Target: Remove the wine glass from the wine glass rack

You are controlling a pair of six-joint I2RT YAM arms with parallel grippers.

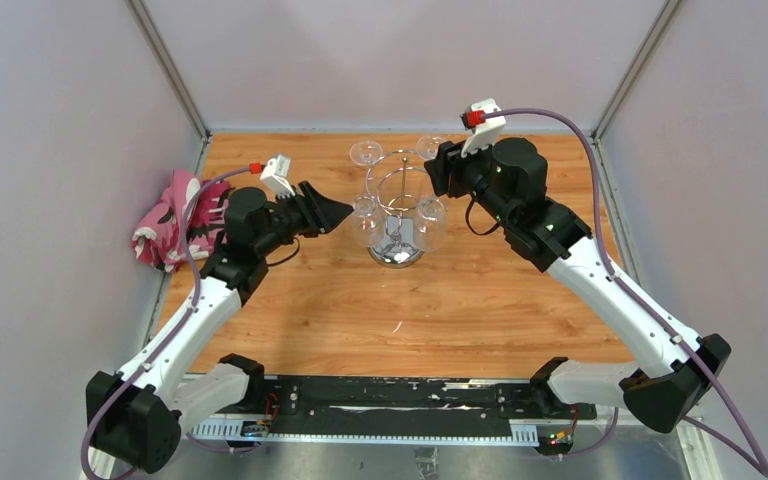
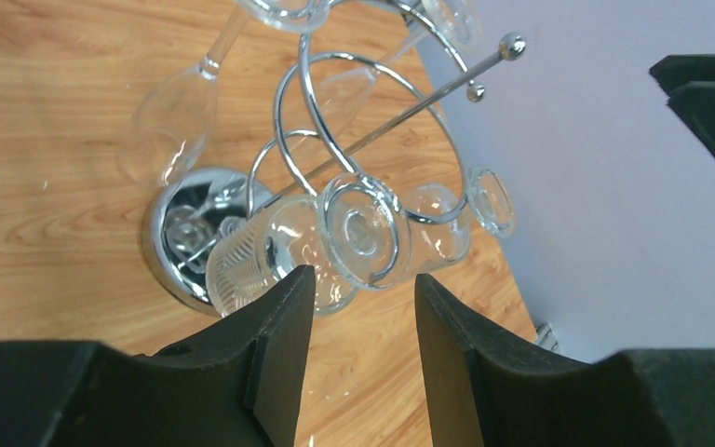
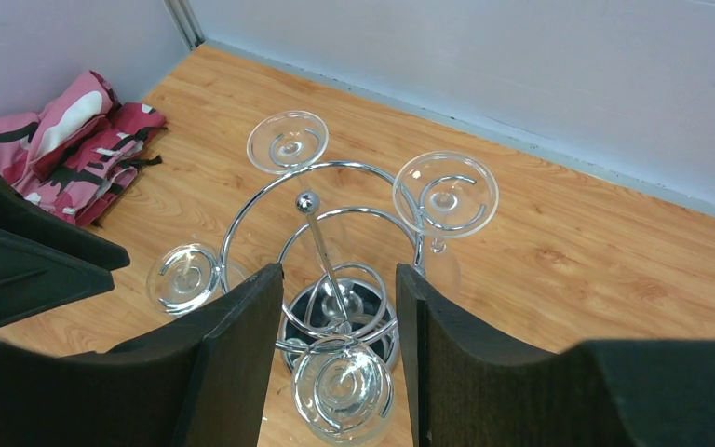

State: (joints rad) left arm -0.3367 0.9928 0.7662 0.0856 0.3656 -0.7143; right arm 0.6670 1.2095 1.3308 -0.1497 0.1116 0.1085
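The chrome wine glass rack [image 1: 397,200] stands mid-table on its round mirror base [image 2: 179,244], with several clear wine glasses hanging upside down from its hook arms. My left gripper [image 1: 345,211] is open and empty, level with the rack's left side. In the left wrist view the round foot of the nearest wine glass [image 2: 363,230] lies just beyond my open left gripper [image 2: 361,277]. My right gripper [image 1: 440,167] is open and empty, above the rack's back right. In the right wrist view another glass's foot [image 3: 343,386] shows between the fingers of the right gripper [image 3: 338,272], below them.
A pink camouflage cloth [image 1: 173,220] lies at the table's left edge, also in the right wrist view [image 3: 65,140]. Grey walls close the back and both sides. The rack's pole [image 3: 308,201] ends in a small ball.
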